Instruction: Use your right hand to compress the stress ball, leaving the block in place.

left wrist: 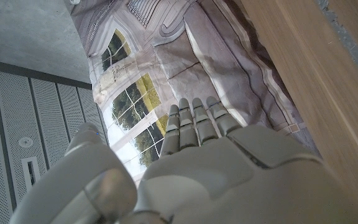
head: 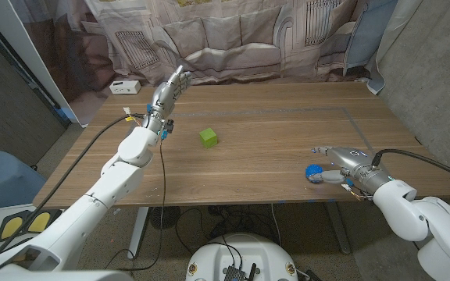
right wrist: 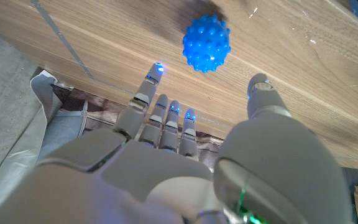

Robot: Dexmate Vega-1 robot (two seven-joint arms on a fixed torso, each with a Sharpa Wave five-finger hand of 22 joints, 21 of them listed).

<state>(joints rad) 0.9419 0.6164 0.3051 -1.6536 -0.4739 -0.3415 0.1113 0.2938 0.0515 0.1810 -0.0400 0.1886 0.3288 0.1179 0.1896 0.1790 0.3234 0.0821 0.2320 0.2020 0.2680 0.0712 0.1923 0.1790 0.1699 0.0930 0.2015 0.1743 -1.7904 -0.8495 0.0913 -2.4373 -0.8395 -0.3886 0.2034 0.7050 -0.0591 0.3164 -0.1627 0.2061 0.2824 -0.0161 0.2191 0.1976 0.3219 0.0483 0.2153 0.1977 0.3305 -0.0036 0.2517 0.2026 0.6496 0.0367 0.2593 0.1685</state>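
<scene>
Right hand (right wrist: 185, 168) fingers (right wrist: 160, 115) spread, holding nothing, poised just beside stress ball (head: 314, 172) for a squeeze. Left hand (head: 166, 92) released, raised beyond block (head: 208, 137), apparently keeping clear.

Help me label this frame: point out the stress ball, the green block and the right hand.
stress ball (right wrist: 206, 43), right wrist view, middle of the spiky blue ball.
green block (head: 208, 138), head view, its top face.
right hand (head: 348, 162), head view, back of the hand.

Blue spiky stress ball (head: 314, 172) near-right; green block (head: 208, 138) — mid-table, apart.
</scene>
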